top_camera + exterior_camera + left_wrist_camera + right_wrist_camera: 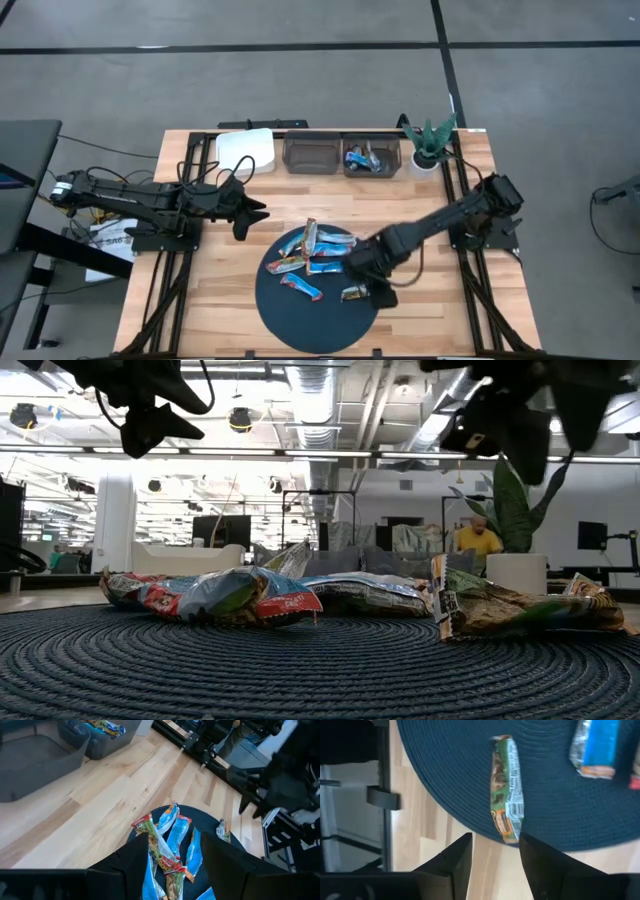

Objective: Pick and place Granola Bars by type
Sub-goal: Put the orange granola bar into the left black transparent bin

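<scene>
Several foil-wrapped granola bars lie on a round dark blue mat [300, 320]. Blue and red-orange ones lie in a pile [315, 250], one blue bar [300, 288] lies apart, and a green bar [352, 293] lies near the mat's right edge. My right gripper [378, 290] is open, just right of the green bar. In the right wrist view the green bar [506, 787] lies flat on the mat, its near end just ahead of the gap in my right gripper [495, 857]. My left gripper [252, 212] is open and empty, raised above the wood left of the mat.
Two clear grey bins stand at the table's far edge: the left one [310, 155] shows nothing in it, and the right one [372, 158] holds bars. A white container [247, 150] is left of them, and a potted plant [430, 145] is at the far right.
</scene>
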`<action>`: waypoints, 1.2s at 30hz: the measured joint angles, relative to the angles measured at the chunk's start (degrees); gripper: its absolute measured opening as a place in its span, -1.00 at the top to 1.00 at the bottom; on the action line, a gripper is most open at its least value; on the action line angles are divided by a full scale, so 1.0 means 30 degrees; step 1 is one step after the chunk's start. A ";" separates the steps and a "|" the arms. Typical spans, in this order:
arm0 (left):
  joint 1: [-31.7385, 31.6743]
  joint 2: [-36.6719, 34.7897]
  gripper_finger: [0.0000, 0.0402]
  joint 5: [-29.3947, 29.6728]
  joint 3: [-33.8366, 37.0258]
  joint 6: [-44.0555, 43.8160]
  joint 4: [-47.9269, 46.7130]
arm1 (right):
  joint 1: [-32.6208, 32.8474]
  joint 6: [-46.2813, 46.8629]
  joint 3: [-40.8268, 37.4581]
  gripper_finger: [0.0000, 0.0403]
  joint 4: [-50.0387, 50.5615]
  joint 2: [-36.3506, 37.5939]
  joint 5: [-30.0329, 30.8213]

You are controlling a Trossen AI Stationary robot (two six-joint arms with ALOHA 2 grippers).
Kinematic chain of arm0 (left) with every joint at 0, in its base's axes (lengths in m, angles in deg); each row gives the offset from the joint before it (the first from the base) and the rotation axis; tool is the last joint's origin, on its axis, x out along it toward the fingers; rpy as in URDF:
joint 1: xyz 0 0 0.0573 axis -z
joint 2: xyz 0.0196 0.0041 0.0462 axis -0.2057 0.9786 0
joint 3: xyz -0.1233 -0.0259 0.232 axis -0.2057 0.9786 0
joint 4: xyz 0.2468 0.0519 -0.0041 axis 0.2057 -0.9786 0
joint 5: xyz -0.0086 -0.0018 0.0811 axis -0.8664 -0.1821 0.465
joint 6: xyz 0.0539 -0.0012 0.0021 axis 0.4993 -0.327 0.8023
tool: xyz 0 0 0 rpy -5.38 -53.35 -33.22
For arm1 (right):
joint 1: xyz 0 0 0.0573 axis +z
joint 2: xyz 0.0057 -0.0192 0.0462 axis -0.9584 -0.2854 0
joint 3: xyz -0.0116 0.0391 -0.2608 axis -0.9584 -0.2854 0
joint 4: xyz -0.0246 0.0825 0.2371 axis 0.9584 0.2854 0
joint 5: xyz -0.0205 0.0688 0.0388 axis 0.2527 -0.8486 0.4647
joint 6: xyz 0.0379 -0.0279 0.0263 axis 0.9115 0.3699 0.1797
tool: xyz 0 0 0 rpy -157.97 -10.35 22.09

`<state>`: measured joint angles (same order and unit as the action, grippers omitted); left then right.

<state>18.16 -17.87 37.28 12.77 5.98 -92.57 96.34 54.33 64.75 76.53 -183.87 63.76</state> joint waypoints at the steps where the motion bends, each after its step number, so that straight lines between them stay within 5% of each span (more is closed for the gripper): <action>1: 0.0000 0.0000 0.14 0.0000 0.0000 -0.0200 -0.0004 | 0.0201 0.0064 -0.0294 0.23 -0.0441 0.0000 0.0409; 14: 0.0000 0.0007 0.14 -0.0175 0.0000 -0.2322 -0.0062 | 0.0443 0.0165 -0.2193 0.24 -0.5528 -0.0498 0.1938; 31: 0.0000 0.0013 0.14 -0.0350 0.0000 -0.3205 -0.0601 | 0.0310 -0.1351 -0.2096 0.28 -0.6630 -0.4012 0.1654; 36: 0.0000 0.0015 0.14 -0.0357 0.0000 -0.3616 -0.0594 | 0.0101 -0.1358 -0.2163 0.42 -0.6709 -0.3871 0.1391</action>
<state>18.16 -17.82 36.21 12.77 -4.87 -94.35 96.64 50.26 58.26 56.41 -195.48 67.93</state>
